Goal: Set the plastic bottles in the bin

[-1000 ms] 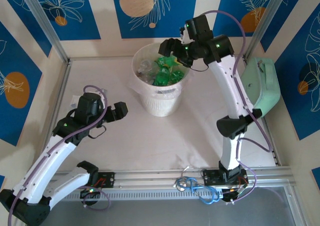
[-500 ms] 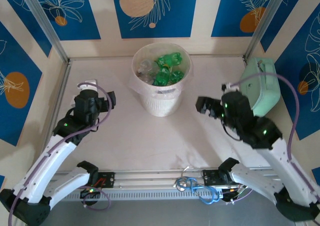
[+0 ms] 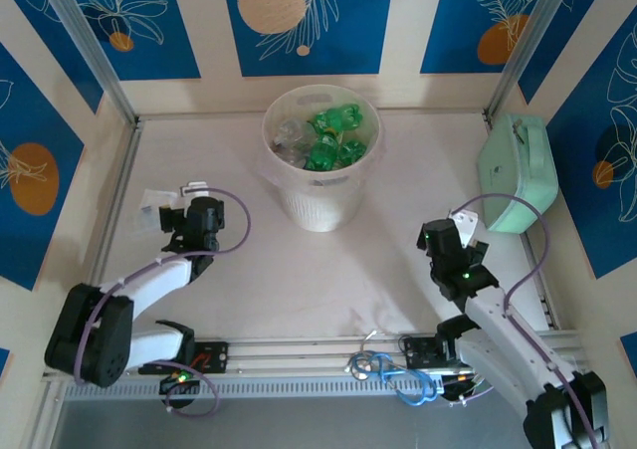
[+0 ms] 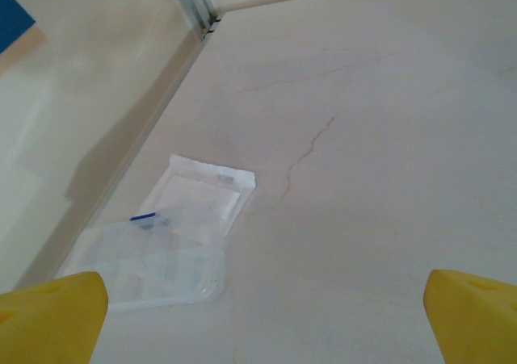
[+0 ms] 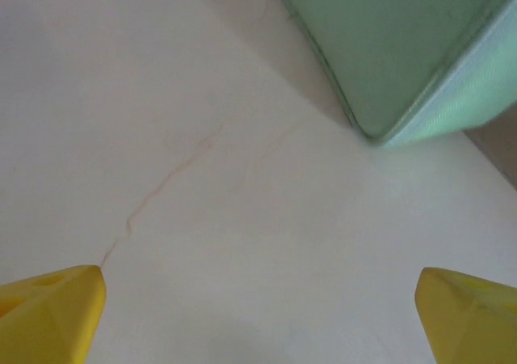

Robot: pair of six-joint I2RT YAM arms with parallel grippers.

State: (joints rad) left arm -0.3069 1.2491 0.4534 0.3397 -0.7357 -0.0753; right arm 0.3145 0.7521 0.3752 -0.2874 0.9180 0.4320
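Several bottles (image 3: 333,142) lie jumbled inside the upright bin (image 3: 318,206).

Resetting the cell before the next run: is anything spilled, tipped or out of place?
Nothing spilled or tipped. The bin stands upright with the plastic bottles inside. The only stray is a small clear bag lying flat by the left wall; a faint hairline mark runs across the table.

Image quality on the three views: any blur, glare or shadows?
Top external: sharp, evenly lit, soft shadow beside the bin. Left wrist: yellow fingertips blurred, plastic bag fairly sharp, wall shadow at left. Right wrist: soft, mint-green case out of focus.
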